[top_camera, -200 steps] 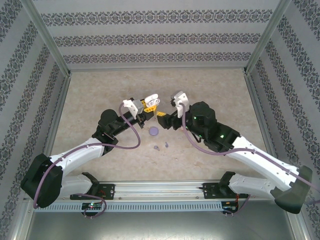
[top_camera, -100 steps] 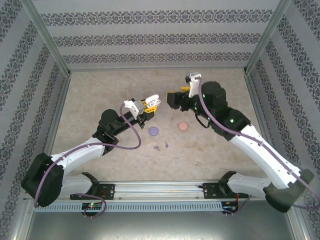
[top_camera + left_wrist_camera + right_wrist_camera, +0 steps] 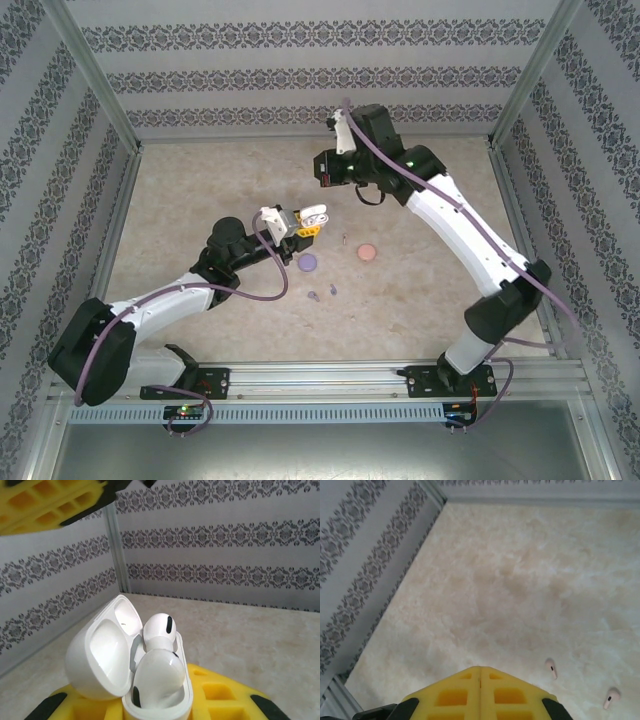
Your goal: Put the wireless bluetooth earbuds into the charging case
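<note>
Purple earbuds (image 3: 313,296) lie just nearside of the purple case (image 3: 307,262), nearer the left gripper (image 3: 311,220) clamping the white case (image 3: 97,660) than the empty, clenched right gripper (image 3: 480,672).

The top camera looked steeply down from above and behind the arm bases (image 3: 195,378) over the whole table (image 3: 200,190) and patterned walls (image 3: 300,75), the left wrist camera sat close behind the charging case (image 3: 100,665), facing a wall corner nearly level, and the right wrist camera looked down from higher on the same tabletop.
</note>
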`<move>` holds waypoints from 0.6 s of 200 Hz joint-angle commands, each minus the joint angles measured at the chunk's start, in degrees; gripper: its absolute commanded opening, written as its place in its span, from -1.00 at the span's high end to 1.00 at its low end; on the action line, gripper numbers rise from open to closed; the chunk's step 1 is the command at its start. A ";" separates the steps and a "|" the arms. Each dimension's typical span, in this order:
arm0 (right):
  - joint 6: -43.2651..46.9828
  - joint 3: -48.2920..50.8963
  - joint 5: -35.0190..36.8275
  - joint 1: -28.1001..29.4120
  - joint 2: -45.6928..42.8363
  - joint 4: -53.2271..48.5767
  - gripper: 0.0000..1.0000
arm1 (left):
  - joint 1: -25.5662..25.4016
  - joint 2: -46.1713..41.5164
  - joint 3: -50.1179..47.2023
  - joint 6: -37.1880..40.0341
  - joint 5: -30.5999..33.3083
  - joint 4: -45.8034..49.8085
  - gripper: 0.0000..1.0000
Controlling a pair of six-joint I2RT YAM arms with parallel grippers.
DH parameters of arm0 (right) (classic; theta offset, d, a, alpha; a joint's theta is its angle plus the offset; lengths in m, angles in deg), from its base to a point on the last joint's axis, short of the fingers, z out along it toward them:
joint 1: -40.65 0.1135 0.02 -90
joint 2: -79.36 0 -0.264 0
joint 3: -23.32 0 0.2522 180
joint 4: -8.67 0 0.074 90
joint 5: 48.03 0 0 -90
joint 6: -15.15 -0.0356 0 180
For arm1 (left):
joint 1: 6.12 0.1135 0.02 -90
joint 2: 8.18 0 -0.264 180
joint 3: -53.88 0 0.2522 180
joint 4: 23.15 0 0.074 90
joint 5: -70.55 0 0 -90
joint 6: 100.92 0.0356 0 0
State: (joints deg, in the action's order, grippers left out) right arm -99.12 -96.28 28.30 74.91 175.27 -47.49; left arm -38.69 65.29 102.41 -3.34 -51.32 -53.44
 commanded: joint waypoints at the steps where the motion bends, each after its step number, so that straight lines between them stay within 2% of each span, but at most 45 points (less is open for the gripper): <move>1: -0.55 -3.32 -3.45 0.16 2.73 -6.24 0.92 | -0.25 0.89 1.95 1.47 -2.48 -0.04 1.00; 54: 1.15 -1.24 -4.94 1.14 4.65 -9.91 0.97 | -0.38 2.27 2.99 1.48 -1.52 -1.12 1.00; 120: 1.30 12.35 -4.01 4.58 -5.79 -9.91 0.98 | -0.38 3.14 3.87 1.07 2.61 -2.52 1.00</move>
State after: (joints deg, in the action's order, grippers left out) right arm -98.02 -88.98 25.46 76.85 175.34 -54.28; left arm -39.13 68.39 103.78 -3.13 -52.11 -51.67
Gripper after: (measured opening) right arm 0.066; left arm 0.237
